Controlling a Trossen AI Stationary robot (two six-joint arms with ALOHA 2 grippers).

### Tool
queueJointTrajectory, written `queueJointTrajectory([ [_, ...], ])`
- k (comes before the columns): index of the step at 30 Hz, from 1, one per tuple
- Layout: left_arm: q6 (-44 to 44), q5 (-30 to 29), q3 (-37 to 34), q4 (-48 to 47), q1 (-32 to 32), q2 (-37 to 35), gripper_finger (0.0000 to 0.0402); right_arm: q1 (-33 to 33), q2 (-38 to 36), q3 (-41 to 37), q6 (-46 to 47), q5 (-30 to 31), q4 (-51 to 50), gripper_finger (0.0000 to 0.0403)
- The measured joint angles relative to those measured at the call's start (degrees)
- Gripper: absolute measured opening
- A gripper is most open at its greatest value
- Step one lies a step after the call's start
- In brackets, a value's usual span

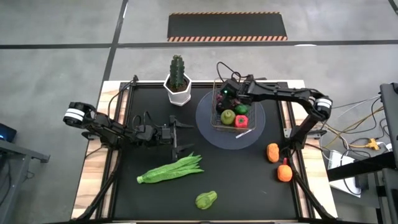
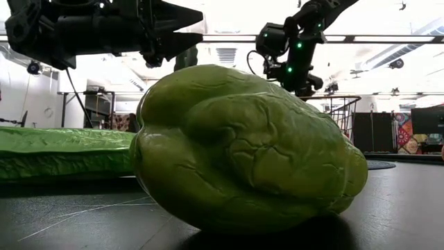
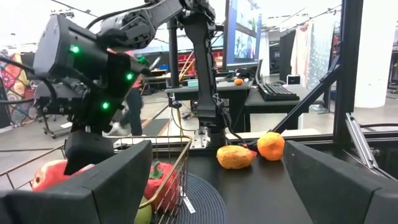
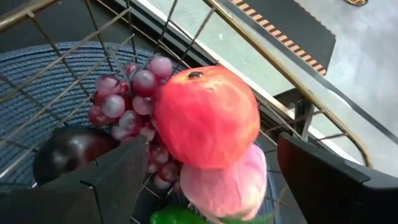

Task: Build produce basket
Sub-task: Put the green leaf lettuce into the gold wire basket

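The left gripper [image 1: 176,132] waits mid-table, jaws wide and empty. Loose ahead of it — the green beans [image 1: 171,169], long axis running left-right, and a green chayote [image 1: 206,200]. The basket [image 1: 233,111] on the round plate [image 1: 209,127] already holds grapes [image 4: 127,99], a red tomato [image 4: 207,117] and more; the right gripper [image 1: 229,94] hovers over it, jaws wide, holding nothing. Two orange items [image 1: 278,162] remain at the right edge — roughly half done.

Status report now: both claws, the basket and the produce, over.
Right claw open above basket, fruit inside. Left claw open, idle mid-table. Green beans, chayote, two orange items outside. Nothing blocking.
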Motion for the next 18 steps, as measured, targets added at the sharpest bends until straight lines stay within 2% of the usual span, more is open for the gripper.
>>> queueJointTrajectory([
  [5, 0.0, 0.0, 0.0, 0.0, 0.0, 0.0, 0.0344, 0.4, -3.2, 0.0, 0.1, -1.8, -1.5, 0.0338],
  [10, 0.0, 0.0, 0.0, -0.1, 0.0, 0.0, 0.0344, 2.7, -8.6, 0.0, 0.1, -11.3, -1.9, 0.0331],
  [14, -0.3, 0.0, 0.0, -0.1, 0.0, 0.0, 0.0344, 7.5, -13.1, 0.0, 0.1, -14.8, -2.0, 0.0327],
  [18, -2.9, 0.0, 0.0, -0.1, 0.0, 0.0, 0.0344, 14.6, -16.8, 0.0, 0.1, -15.0, -2.0, 0.0327],
])
